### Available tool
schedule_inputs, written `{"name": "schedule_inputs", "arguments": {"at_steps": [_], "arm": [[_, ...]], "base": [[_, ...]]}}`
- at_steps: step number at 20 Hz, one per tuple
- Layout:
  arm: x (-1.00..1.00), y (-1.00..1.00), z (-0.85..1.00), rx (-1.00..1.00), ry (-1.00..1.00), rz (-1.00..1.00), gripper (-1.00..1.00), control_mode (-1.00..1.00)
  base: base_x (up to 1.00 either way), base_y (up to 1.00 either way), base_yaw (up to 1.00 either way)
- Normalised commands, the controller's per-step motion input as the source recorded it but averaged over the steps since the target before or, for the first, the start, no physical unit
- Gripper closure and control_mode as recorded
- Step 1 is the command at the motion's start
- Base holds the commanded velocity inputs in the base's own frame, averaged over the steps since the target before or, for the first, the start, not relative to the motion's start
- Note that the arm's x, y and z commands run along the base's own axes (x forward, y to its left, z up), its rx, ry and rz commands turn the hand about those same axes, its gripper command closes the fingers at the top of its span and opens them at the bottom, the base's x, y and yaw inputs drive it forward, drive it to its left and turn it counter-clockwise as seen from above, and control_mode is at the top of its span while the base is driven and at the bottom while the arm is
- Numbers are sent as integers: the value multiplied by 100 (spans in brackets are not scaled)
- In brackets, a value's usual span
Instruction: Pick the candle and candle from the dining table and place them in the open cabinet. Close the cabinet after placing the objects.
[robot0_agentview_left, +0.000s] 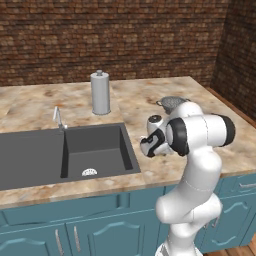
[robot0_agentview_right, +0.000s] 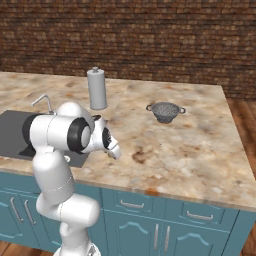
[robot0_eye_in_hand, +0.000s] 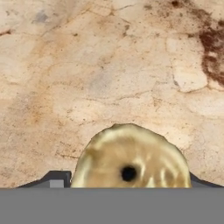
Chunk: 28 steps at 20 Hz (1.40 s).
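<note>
Gold candle (robot0_eye_in_hand: 131, 159): squat cylinder seen end-on, dark wick spot facing the hand camera, long axis along the view line.
Gripper (robot0_eye_in_hand: 124, 183): dark fingertips (robot0_eye_in_hand: 54, 179) flank the candle, one each side; contact not clear, grip cannot tell.
Dining table (robot0_agentview_right: 190, 150): marbled stone under the candle.
Sink basin (robot0_agentview_left: 95, 150): only a drain showing.
Colander (robot0_agentview_right: 166, 111): contents cannot tell.
Paper-towel roll (robot0_agentview_left: 100, 93): upright, behind the sink.
</note>
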Motion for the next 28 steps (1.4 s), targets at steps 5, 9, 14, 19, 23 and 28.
{"name": "schedule_inputs", "arguments": {"at_steps": [5, 9, 14, 19, 23, 28], "arm": [[1, -17, -28, -3, 0, -3, 100, -100], [0, -42, -29, 0, 0, -2, 100, -100], [-18, -49, 10, 0, -2, -3, 100, -100], [-31, -31, 83, 7, -4, 0, 100, -100], [-71, -31, 81, 22, 0, 0, 100, -100], [-89, -18, 73, 18, 0, 0, 100, -100]], "base": [[0, 0, 0], [0, 0, 0], [0, 0, 0], [0, 0, 0], [0, 0, 0], [0, 0, 0]]}}
